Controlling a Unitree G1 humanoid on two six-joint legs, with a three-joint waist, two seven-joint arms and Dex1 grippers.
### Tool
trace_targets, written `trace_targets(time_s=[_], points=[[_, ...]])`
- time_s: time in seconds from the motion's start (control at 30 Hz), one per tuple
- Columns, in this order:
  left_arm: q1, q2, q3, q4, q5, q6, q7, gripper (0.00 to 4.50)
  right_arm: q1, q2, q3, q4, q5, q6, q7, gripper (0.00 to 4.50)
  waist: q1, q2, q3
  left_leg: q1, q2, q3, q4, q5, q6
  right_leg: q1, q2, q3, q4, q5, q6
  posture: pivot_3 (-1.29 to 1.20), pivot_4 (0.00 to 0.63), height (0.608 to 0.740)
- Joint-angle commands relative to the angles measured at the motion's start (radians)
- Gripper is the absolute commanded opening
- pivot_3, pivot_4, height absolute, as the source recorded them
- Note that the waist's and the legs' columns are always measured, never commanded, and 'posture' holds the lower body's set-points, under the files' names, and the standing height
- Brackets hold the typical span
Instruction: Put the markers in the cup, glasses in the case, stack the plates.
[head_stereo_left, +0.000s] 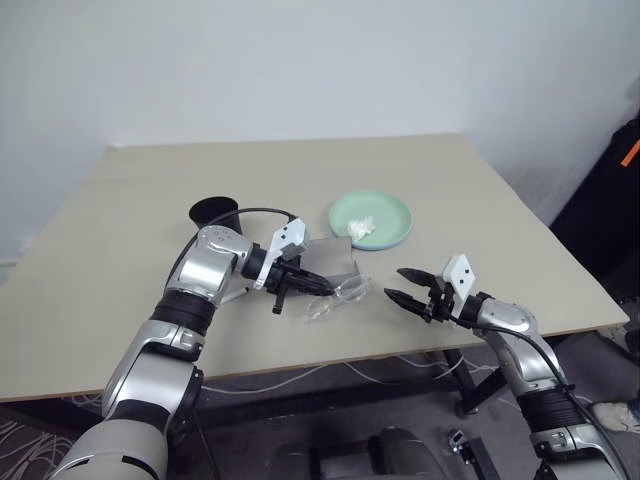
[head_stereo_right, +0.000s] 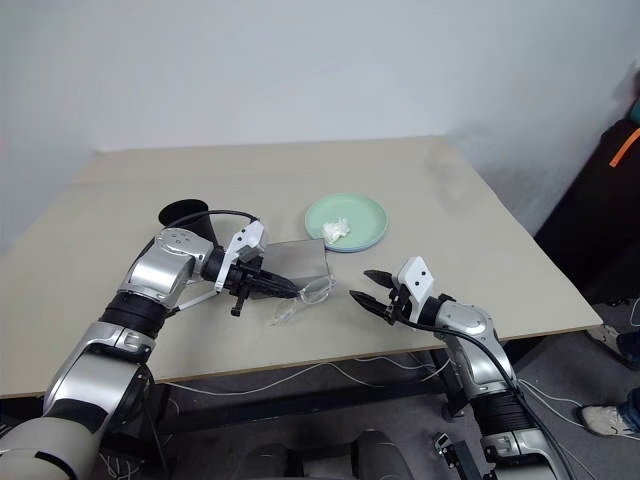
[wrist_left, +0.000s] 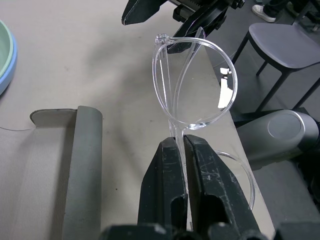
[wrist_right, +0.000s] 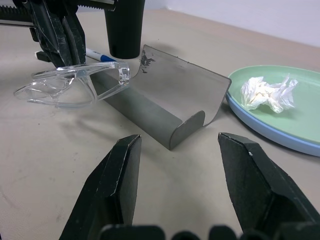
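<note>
Your left gripper (wrist_left: 180, 150) has its two black fingers pinched tight on the thin clear frame of the glasses (wrist_left: 195, 75), holding the single pair lifted off the table (head_stereo_left: 300, 165) just in front of the case (wrist_right: 160, 100). In the right wrist view the lenses hang clear of the tabletop, one arm folded across them; the far arm is hard to trace through the clear plastic.

Your right gripper (wrist_right: 175, 170) hovers near the table's front edge, its fingers spread well apart around nothing, pointed at the glasses and the case.

The one grey case lies open, lid tilted up, between the glasses and the plates. Behind it stands the single black cup (wrist_right: 124, 27); your left arm covers only its lower part in the head views, and its rim is cut off in the right wrist view.

You can count only one marker (wrist_right: 100, 56), a white barrel with a blue cap, lying at the cup's base, half hidden by the case.

Two plates are stacked: the mint green plate (wrist_right: 300, 120) sits in the light blue plate (wrist_right: 260, 127), of which just the rim shows. One crumpled white paper wad (wrist_right: 267, 92) rests on the green one.
</note>
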Motion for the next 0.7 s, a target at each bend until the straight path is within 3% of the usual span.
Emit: trace_targets(time_s=[0.03,0.7], points=[[-0.015,0.004,0.016,-0.031,-0.019,0.0,-0.007,0.03,-0.03,-0.008,-0.022,-0.016,0.014,-0.022,0.002,2.66,0.0,0.0,0.0,0.0,0.0,0.0,0.0,0.0,0.0,0.0,0.0,0.0,0.0,0.0,0.0,0.0,0.0,0.74],[-0.015,0.004,0.016,-0.031,-0.019,0.0,-0.007,0.03,-0.03,-0.008,-0.022,-0.016,0.014,-0.022,0.002,2.66,0.0,0.0,0.0,0.0,0.0,0.0,0.001,0.0,0.0,0.0,0.0,0.0,0.001,0.0,0.0,0.0,0.0,0.74]])
